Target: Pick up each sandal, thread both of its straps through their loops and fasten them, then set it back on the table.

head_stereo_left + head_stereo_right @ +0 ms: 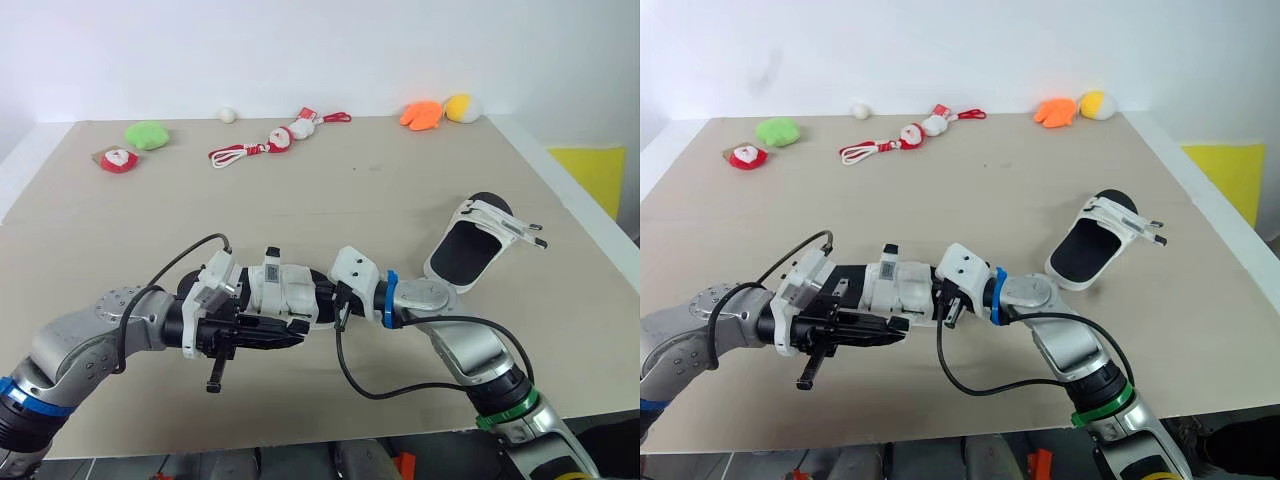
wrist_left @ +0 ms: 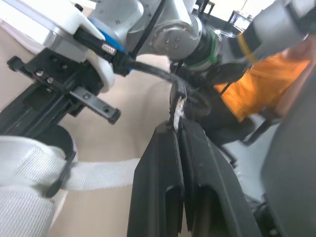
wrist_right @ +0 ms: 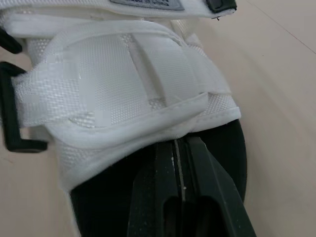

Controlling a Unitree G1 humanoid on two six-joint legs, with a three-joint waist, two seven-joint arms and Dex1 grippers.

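Held sandal (image 1: 285, 290) sits between both arms at the near middle of the table (image 1: 350, 200), long axis running left to right.

Left pincer (image 1: 285, 336) points rightward along the sandal, just under its straps. In the left wrist view we see its fingers (image 2: 163, 187) pressed together. A loose white strap (image 2: 103, 175) runs up to their flank and passes behind, so we can't confirm a pinch.

Right pincer (image 1: 330, 298) comes in from the opposite end, pointing left. Its fingers (image 3: 158, 197) are together too, tips tucked at the edge of the white webbing over the black footbed. What they grip, if anything, is hidden.

We judge the left pincer nearer the free strap, so threading falls to it while the right steadies.

Second sandal (image 1: 470, 248) lies flat on the right side, axis diagonal toward the far right, well apart from the pincers and closer to the right arm.

The surface is flat beige with open room around the work. Soft toys (image 1: 270, 140) line the far edge, well clear.
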